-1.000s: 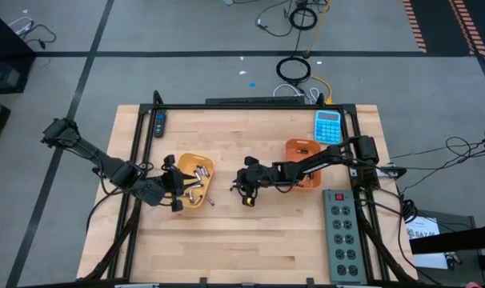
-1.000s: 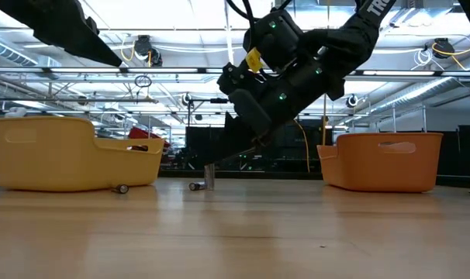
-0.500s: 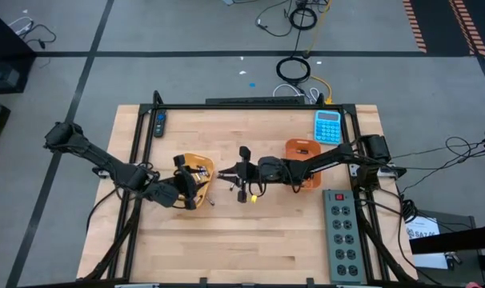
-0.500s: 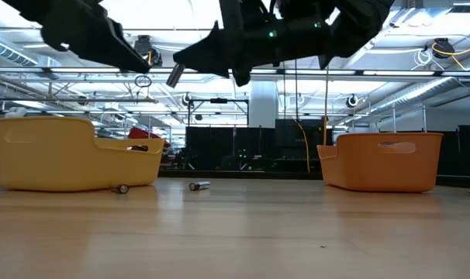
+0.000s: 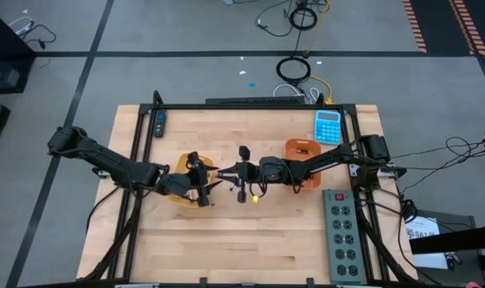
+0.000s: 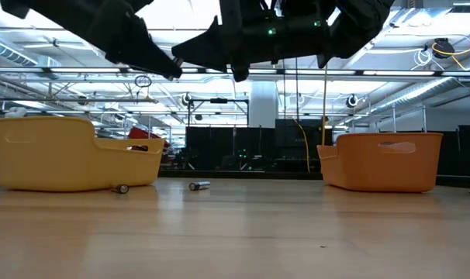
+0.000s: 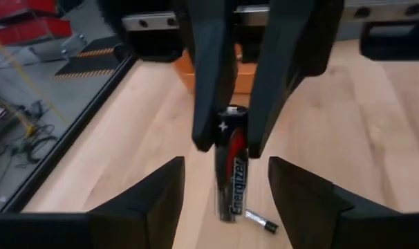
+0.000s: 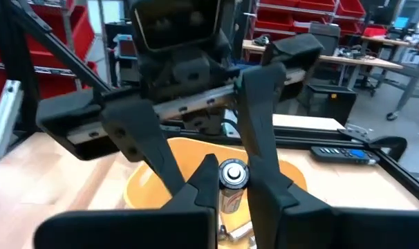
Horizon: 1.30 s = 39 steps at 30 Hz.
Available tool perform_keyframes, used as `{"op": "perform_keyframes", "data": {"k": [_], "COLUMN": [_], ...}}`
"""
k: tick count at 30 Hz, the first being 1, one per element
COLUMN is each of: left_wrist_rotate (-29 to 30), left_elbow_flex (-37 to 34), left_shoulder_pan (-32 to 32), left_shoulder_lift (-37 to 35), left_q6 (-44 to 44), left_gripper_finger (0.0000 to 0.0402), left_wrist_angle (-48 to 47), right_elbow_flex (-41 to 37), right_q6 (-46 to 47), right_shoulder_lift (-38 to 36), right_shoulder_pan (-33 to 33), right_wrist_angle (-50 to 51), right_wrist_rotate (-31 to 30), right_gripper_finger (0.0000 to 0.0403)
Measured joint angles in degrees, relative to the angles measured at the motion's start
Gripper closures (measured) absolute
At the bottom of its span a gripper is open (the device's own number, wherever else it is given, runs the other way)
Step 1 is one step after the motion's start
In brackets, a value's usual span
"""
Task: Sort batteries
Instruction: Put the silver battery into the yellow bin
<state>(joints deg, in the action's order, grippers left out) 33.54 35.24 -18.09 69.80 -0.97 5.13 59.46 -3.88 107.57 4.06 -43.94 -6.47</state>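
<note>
Your right gripper [image 5: 242, 172] sits above the middle of the desk [image 5: 250, 240], clamped on a battery [image 7: 231, 169] held clear of the surface. Your left gripper [image 5: 201, 173] faces it from the left with its fingers [image 7: 292, 187] spread wide on either side of that battery, not touching it. Below and behind the left gripper is the left yellow tray [image 6: 57, 155], with loose batteries [image 6: 198, 185] lying on the desk just beside it. The right orange tray [image 6: 382, 159] stands well apart.
</note>
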Motion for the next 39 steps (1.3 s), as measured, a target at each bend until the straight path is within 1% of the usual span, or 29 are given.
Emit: {"op": "perform_keyframes", "data": {"k": [2,3,5,7,8,13,16,20,24,25,27,30,32,34,36,39], "left_wrist_rotate": [-1.0,-1.7,-2.2,-2.7,-2.8,-3.5,-3.4,-3.1,-4.8,-4.9,-5.1,-5.4,-6.0,-6.4,-6.3,-6.8], "left_elbow_flex": [0.0,0.0,0.0,0.0,0.0,0.0,0.0,0.0,0.1,0.1,0.1,0.1,0.1,0.9,2.0,2.8], "left_shoulder_pan": [0.6,0.9,1.5,1.9,2.2,2.7,2.5,0.8,-0.5,-0.7,-1.9,-3.5,-4.0,-4.7,-5.0,-5.3], "left_shoulder_lift": [0.3,0.5,0.6,0.6,0.6,0.6,0.2,-3.8,-9.4,-10.2,-10.6,-10.4,-10.3,-10.3,-10.2,-9.8], "left_q6": [0.6,1.2,1.4,1.5,1.5,1.1,-2.7,-11.5,-27.2,-30.9,-36.1,-39.4,-39.2,-37.4,-35.3,-30.8], "left_gripper_finger": [0.0197,0.0212,0.0261,0.033,0.0351,0.0348,0.0348,0.0348,0.0348,0.0345,0.0314,0.0239,0.0196,0.0166,0.0151,0.0145], "left_wrist_angle": [0.5,0.5,0.3,-0.1,-0.1,-0.8,-4.7,-16.3,-34.5,-39.7,-46.9,-51.5,-49.9,-48.0,-45.1,-40.4], "right_elbow_flex": [0.0,0.0,0.0,0.0,0.0,0.0,0.0,0.0,0.0,0.0,0.0,0.0,0.0,0.0,0.0,0.0], "right_q6": [0.0,0.2,0.8,1.9,2.2,3.9,5.0,7.6,9.8,9.9,10.2,11.0,12.1,13.3,14.4,15.2], "right_shoulder_lift": [0.0,0.0,0.0,0.0,0.0,0.0,-1.4,-5.4,-6.9,-6.9,-6.8,-5.7,-5.0,-4.2,-3.3,-2.6], "right_shoulder_pan": [0.1,0.1,0.2,0.1,0.1,0.1,0.1,0.4,1.6,2.2,3.3,4.3,4.6,4.7,4.7,4.9], "right_wrist_angle": [-0.1,-0.1,0.0,0.2,0.4,2.0,8.4,20.0,29.9,30.6,30.9,30.5,30.9,30.6,30.9,31.2], "right_wrist_rotate": [0.6,0.7,0.5,0.9,1.2,1.8,2.1,2.1,-3.0,-4.1,-5.3,-5.3,-5.5,-5.5,-5.4,-5.5], "right_gripper_finger": [0.0374,0.0369,0.0349,0.0321,0.0306,0.0246,0.0224,0.0209,0.0213,0.0215,0.022,0.0227,0.023,0.0232,0.0232,0.0232]}}
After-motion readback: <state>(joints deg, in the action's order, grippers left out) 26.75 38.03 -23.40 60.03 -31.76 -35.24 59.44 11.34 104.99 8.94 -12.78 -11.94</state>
